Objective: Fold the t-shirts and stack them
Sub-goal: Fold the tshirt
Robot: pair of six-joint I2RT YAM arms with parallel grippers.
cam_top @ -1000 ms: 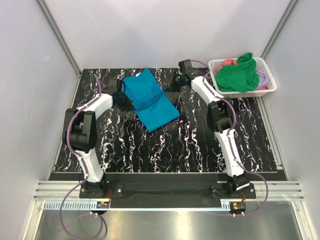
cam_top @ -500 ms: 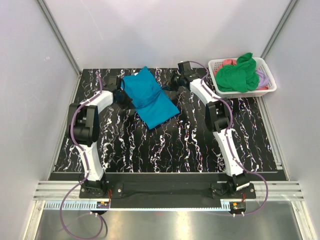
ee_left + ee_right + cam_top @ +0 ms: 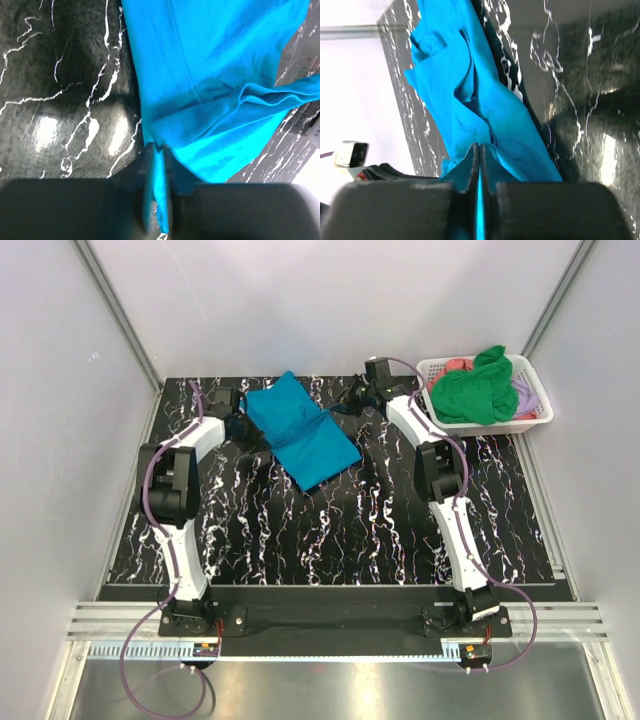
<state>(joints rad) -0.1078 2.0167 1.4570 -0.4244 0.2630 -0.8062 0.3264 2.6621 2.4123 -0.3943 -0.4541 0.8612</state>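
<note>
Black white-veined table (image 3: 330, 530), partly folded teal-blue t-shirt (image 3: 300, 435) lying far-centre, white lattice basket (image 3: 530, 421) far-right corner

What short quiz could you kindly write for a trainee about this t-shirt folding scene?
1. True or false: the teal-blue t-shirt lies inside the white basket.
2. Which colour tops the pile in the basket? A) green B) lilac C) black
3. Fill in: the right claw is shut on the ____.
Key: 1 false, it lies on the table; 2 A, the green t-shirt; 3 teal-blue t-shirt.
</note>
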